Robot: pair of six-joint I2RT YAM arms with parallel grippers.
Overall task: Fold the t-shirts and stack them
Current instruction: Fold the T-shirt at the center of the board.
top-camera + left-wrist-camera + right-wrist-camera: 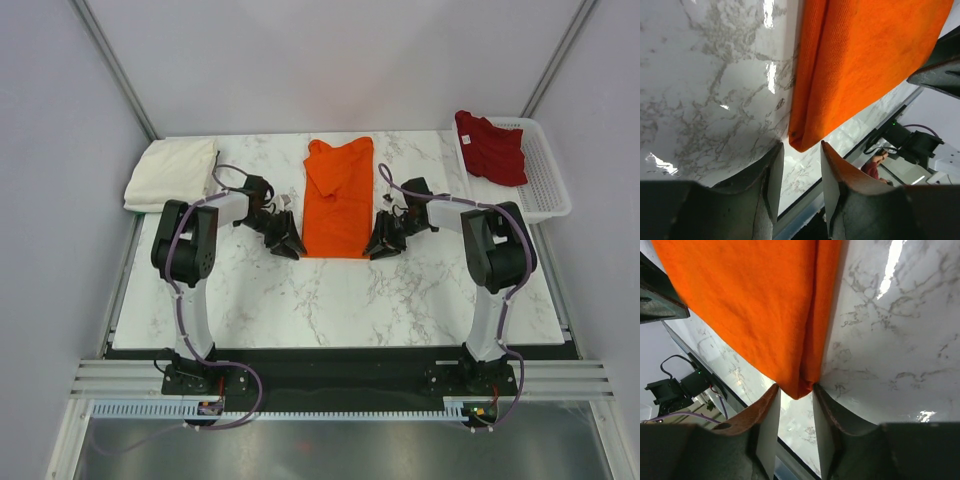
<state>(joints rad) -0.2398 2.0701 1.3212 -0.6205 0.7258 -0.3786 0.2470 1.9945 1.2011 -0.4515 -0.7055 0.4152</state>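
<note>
Your L gripper (801,148) has its jaws part open, a narrow gap. The near-left corner of the orange shirt (865,60) pokes in just btwn the fingertips. On the L wrist cam the cloth isn't pinched; marble shows on either side of the corner.

Your R gripper (795,389) mirrors it: jaws a narrow gap apart, w/ the shirt's near-right corner sitting btwn the tips. The cloth edge is touching or almost touching one finger, can't tell which. Neither pair is clamped on anything.

Both grippers sit low over the table (330,300), one each side of the shirt's near hem, pointing inward, w/ the arms bent in from their bases.

The orange shirt lies flat at the table's ctr, folded lengthwise into a long narrow strip running near to far, w/ its side edges doubled over. Its far end is rumpled.

The cream shirt (172,172) is a folded bundle at the far-left corner, apart from the L arm. The dark red shirt (490,147) lies crumpled in the white mesh basket (548,185) at far right, covering the basket's left part, w/ some cloth draped over the rim on the table side.
</note>
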